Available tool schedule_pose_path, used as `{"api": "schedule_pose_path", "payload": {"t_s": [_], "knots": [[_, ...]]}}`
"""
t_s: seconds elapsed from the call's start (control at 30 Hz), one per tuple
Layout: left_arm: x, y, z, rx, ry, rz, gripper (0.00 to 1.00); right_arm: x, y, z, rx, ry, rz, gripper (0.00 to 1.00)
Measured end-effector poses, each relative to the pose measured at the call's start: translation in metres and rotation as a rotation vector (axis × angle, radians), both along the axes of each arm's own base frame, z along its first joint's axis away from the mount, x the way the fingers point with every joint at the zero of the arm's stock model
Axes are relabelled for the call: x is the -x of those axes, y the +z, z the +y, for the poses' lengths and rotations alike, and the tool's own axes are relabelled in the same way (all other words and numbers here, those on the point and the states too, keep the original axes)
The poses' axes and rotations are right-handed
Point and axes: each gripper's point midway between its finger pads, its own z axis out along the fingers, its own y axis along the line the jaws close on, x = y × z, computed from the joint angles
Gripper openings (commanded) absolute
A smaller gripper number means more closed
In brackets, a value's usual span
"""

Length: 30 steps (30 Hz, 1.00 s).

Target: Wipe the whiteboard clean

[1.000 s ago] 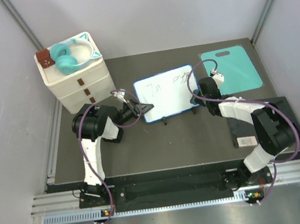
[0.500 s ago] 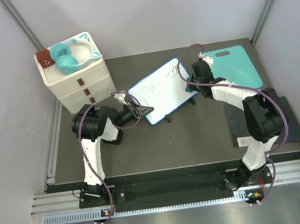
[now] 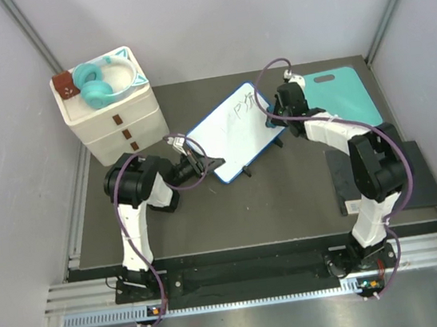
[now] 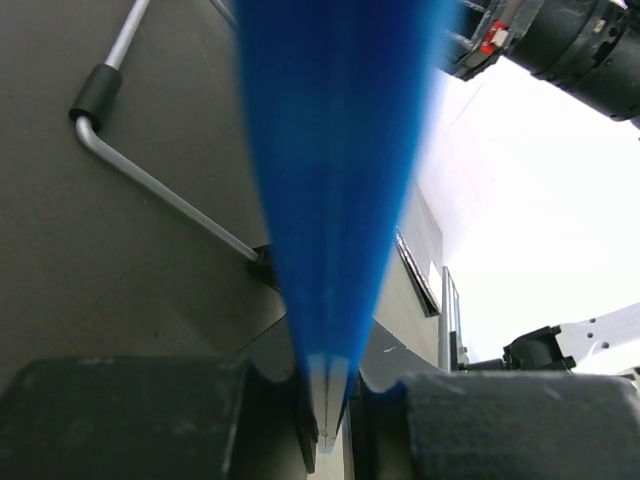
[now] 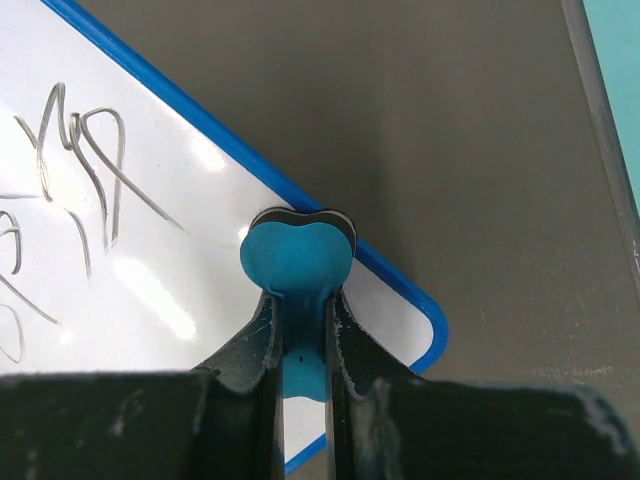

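Left gripper [image 4: 325, 400], low in your frame, clamps the whiteboard [image 3: 235, 133] rim to steady it. The right gripper [image 5: 303, 335] pinches the teal eraser [image 5: 297, 255] at centre, ready for wiping.

Whiteboard [image 3: 233, 133] mid-table, left tool [image 4: 328, 390] on its near-left edge, eraser [image 5: 297, 255] in right tool [image 5: 300, 305] at its right corner

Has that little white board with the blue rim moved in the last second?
Yes. The blue-rimmed white board has swung anticlockwise: its far right corner now reaches level with the far edge of the flat teal mat.
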Motion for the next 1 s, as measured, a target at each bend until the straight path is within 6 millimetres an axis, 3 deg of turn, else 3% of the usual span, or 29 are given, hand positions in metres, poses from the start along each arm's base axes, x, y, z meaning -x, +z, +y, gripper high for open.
{"api": "schedule_pose_path", "payload": {"t_s": [0.57,1.0], "knots": [[-0.002,0.015,-0.006,-0.037,-0.054,-0.058,0.0,0.014,-0.021,-0.011,-0.015,-0.04,-0.005,0.0],[-0.002,0.022,-0.013,-0.104,-0.052,-0.072,0.0,0.012,-0.024,-0.008,-0.021,0.012,0.017,0.0]]}}
